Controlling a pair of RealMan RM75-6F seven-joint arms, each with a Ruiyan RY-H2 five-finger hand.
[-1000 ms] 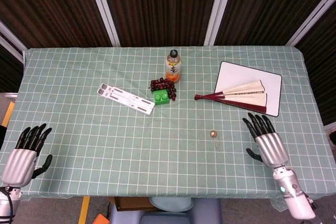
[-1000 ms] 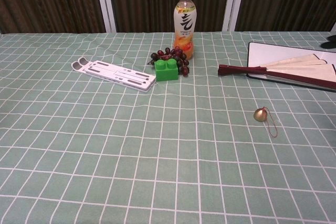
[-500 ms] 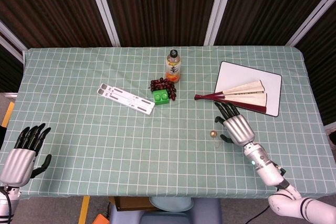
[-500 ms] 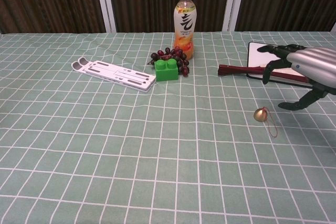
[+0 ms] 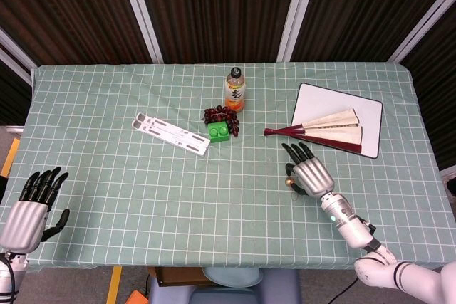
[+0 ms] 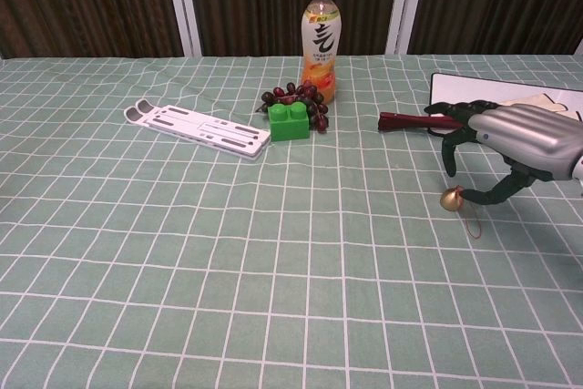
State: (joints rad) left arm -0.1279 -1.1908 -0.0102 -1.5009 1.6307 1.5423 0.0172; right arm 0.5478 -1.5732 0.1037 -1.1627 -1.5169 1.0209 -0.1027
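Observation:
A small gold bell [image 5: 288, 183] with a red cord lies on the green checked cloth, right of centre. My right hand [image 5: 308, 172] hovers just above and to the right of the bell [image 6: 450, 198], palm down and fingers half curled. In the chest view the right hand [image 6: 519, 138] has its fingers curved downward and its thumb close by the bell, holding nothing. My left hand [image 5: 32, 204] rests open at the table's front left corner, far from any object, and appears only in the head view.
A folded fan [image 5: 320, 129] lies partly on a white board [image 5: 363, 108] just behind the right hand. A drink bottle [image 5: 235, 90], grapes [image 5: 217, 114] and a green block [image 5: 219, 132] stand mid-table. A white folding stand [image 5: 171, 134] lies to their left.
My right hand has swept from the front right edge leftward and inward, and now hangs over the bell. The left hand has barely moved.

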